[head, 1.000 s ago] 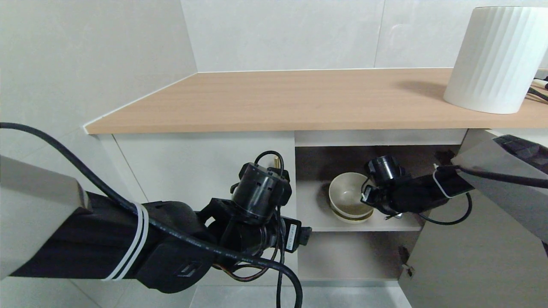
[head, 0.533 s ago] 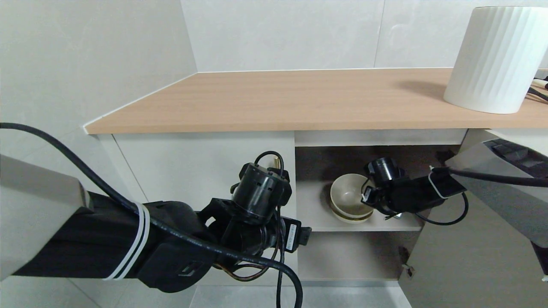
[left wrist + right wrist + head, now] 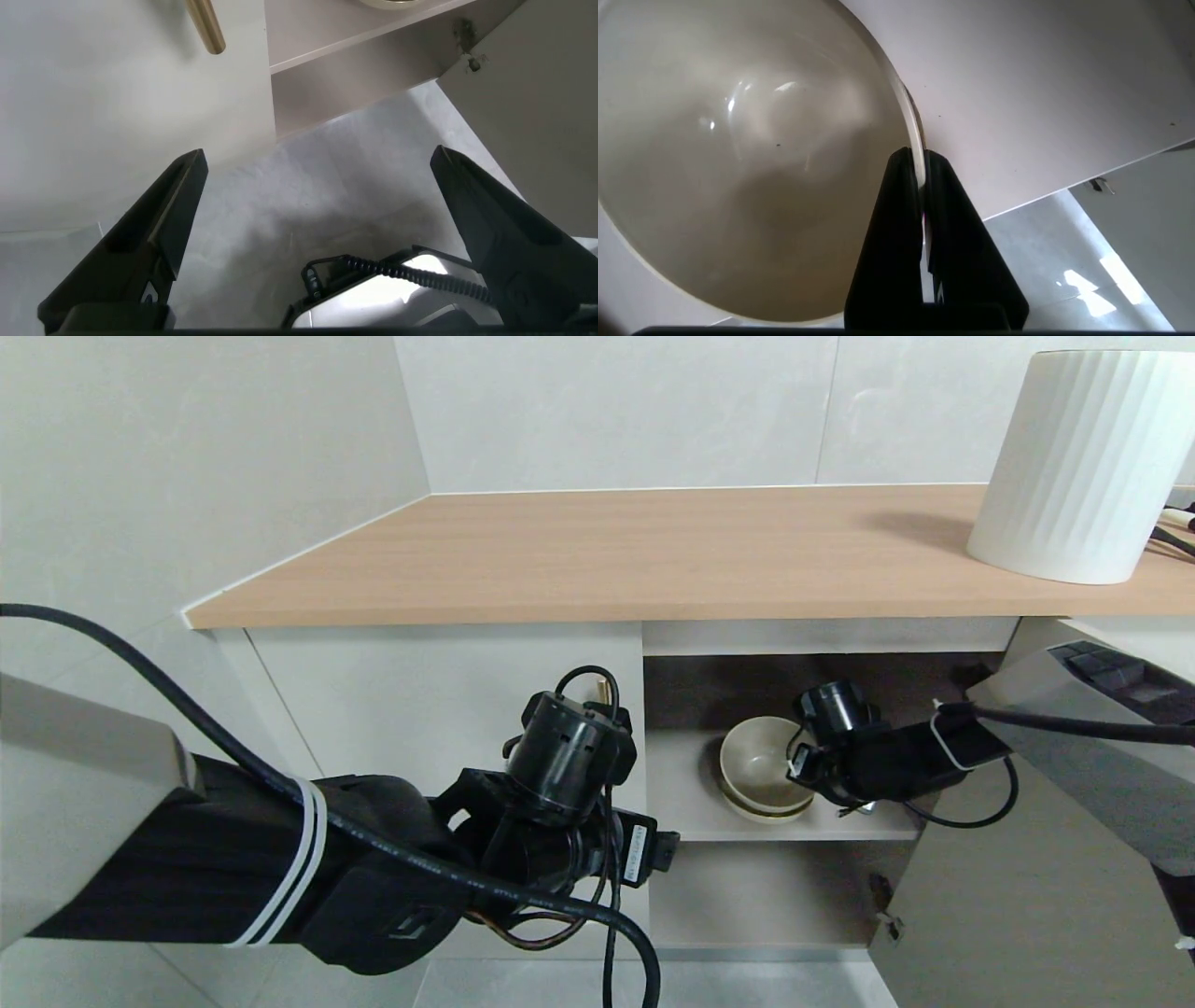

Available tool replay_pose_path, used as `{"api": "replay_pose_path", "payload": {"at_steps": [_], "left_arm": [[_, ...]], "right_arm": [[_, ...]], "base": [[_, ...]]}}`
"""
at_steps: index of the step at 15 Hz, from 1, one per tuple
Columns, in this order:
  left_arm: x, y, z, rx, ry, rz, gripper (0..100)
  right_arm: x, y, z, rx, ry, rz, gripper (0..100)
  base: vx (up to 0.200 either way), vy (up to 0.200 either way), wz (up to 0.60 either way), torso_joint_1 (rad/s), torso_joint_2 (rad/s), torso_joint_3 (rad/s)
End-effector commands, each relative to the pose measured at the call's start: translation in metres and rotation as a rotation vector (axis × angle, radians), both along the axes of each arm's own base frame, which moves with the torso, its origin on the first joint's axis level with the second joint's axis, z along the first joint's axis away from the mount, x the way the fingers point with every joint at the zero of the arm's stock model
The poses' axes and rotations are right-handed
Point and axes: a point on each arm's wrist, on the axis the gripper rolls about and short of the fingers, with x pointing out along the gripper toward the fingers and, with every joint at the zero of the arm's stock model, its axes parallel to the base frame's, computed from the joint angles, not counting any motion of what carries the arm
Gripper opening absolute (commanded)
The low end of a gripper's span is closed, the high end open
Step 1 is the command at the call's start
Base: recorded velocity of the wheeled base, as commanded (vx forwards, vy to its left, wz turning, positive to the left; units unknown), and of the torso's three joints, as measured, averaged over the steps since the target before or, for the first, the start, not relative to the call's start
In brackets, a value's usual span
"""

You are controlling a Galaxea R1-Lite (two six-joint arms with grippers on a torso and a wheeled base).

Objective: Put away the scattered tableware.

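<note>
Bowl (image 3: 758,758) stowing is looking nearly done; only letting go and pulling out are remaining. At left, the left claw (image 3: 318,163) is hanging wide open, empty, near the shut door's brass handle (image 3: 207,28). The bowl is leaning on a second dish (image 3: 761,812) on the shelf (image 3: 677,803), with the right claw (image 3: 921,173) pinching its rim. Rightward, the open door (image 3: 1008,896) is standing close beside that arm, and a white tub (image 3: 1083,467) is sitting on the counter (image 3: 607,551).
</note>
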Motion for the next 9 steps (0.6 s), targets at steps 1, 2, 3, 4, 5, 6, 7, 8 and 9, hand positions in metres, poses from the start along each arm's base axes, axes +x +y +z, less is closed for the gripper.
{"api": "replay_pose_path", "payload": {"at_steps": [1, 2, 3, 4, 5, 6, 7, 8, 9], "left_arm": [[0.0, 0.0001, -0.0001, 0.001, 0.0, 0.001, 100], [-0.0001, 0.0002, 0.0004, -0.001, -0.001, 0.001, 100], [0.0, 0.0001, 0.0005, -0.002, -0.002, 0.001, 100], [0.0, 0.0001, 0.0005, -0.002, -0.002, 0.001, 100], [-0.0001, 0.0002, 0.0004, -0.001, -0.001, 0.001, 100], [-0.0003, 0.0004, 0.0, 0.001, 0.0, 0.001, 100], [-0.0002, 0.0003, 0.0009, -0.002, -0.002, 0.001, 100], [-0.0002, 0.0003, 0.0011, -0.003, -0.003, 0.001, 100], [-0.0002, 0.0003, 0.0009, -0.002, -0.002, 0.001, 100]], "right_arm": [[0.0003, 0.0004, -0.0009, -0.001, 0.001, 0.001, 0], [0.0004, 0.0004, -0.0023, -0.002, 0.004, 0.001, 100], [-0.0002, 0.0018, -0.0024, -0.002, 0.007, 0.008, 100], [-0.0009, 0.003, -0.0021, 0.0, 0.007, 0.013, 100], [-0.0018, 0.0049, -0.0024, 0.001, 0.009, 0.018, 100], [-0.0021, 0.0056, -0.0018, 0.004, 0.008, 0.02, 100], [-0.0031, 0.006, -0.0005, 0.005, 0.008, 0.023, 100], [-0.0043, 0.0056, 0.0024, 0.007, 0.005, 0.022, 100], [-0.0066, 0.0055, 0.0054, 0.009, 0.003, 0.024, 100]], "base": [[0.0, 0.0, 0.0, 0.0, 0.0, 0.0], [0.0, 0.0, 0.0, 0.0, 0.0, 0.0], [0.0, 0.0, 0.0, 0.0, 0.0, 0.0], [0.0, 0.0, 0.0, 0.0, 0.0, 0.0], [0.0, 0.0, 0.0, 0.0, 0.0, 0.0], [0.0, 0.0, 0.0, 0.0, 0.0, 0.0], [0.0, 0.0, 0.0, 0.0, 0.0, 0.0], [0.0, 0.0, 0.0, 0.0, 0.0, 0.0], [0.0, 0.0, 0.0, 0.0, 0.0, 0.0]]}}
